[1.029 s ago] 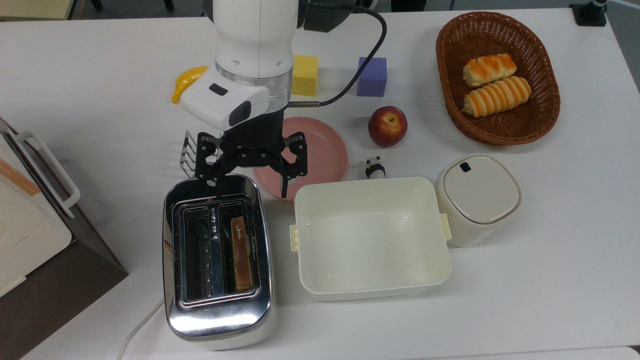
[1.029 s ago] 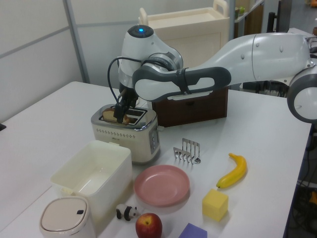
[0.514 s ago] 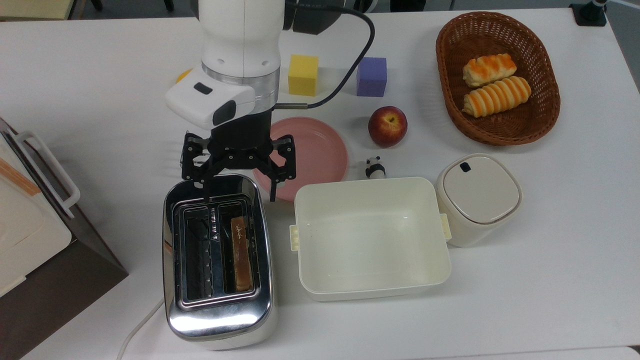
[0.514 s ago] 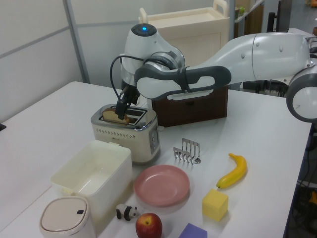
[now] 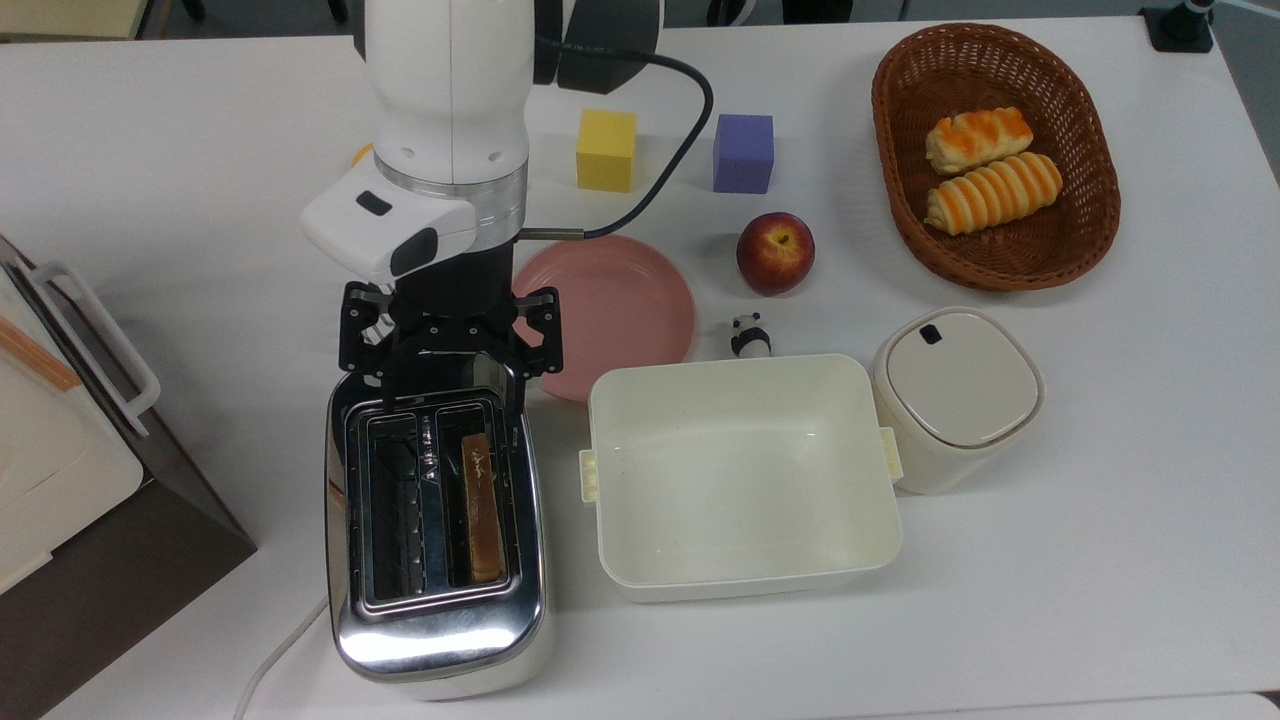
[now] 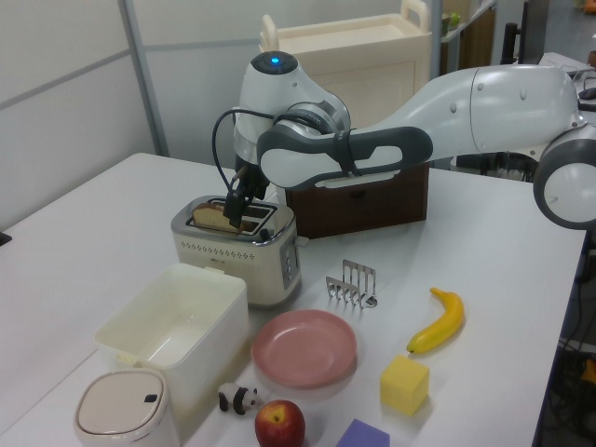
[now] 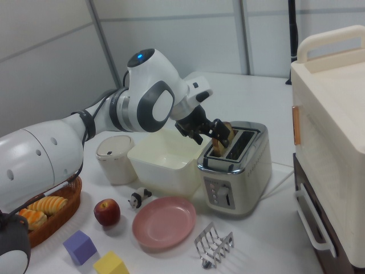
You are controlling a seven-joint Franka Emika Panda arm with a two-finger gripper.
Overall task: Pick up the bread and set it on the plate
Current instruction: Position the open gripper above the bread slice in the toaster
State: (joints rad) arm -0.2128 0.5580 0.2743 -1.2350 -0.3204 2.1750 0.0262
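1 white Franka arm holds its black two-finger gripper (image 5: 452, 398) over the rear end of a chrome two-slot toaster (image 5: 437, 640), its fingers spread wide apart and gripping nothing, the tips hanging either side of the slots at the top view's upper end. Just below the claw in the top view, the thin brown slice of wholemeal bread (image 5: 481, 504) stands edge-on in the slot on the top view's right. The round pink plate (image 5: 620, 305) lies on the white table (image 5: 1050, 600) just beside the claw, toward the top view's right, with nothing on it. A cream rectangular tub (image 5: 742, 475) sits beyond the plate, beside the toaster. Farther off to the top view's right are a red apple (image 5: 775, 251) and a brown wicker basket (image 5: 1000, 255) holding 2 orange-striped rolls (image 5: 990, 192).
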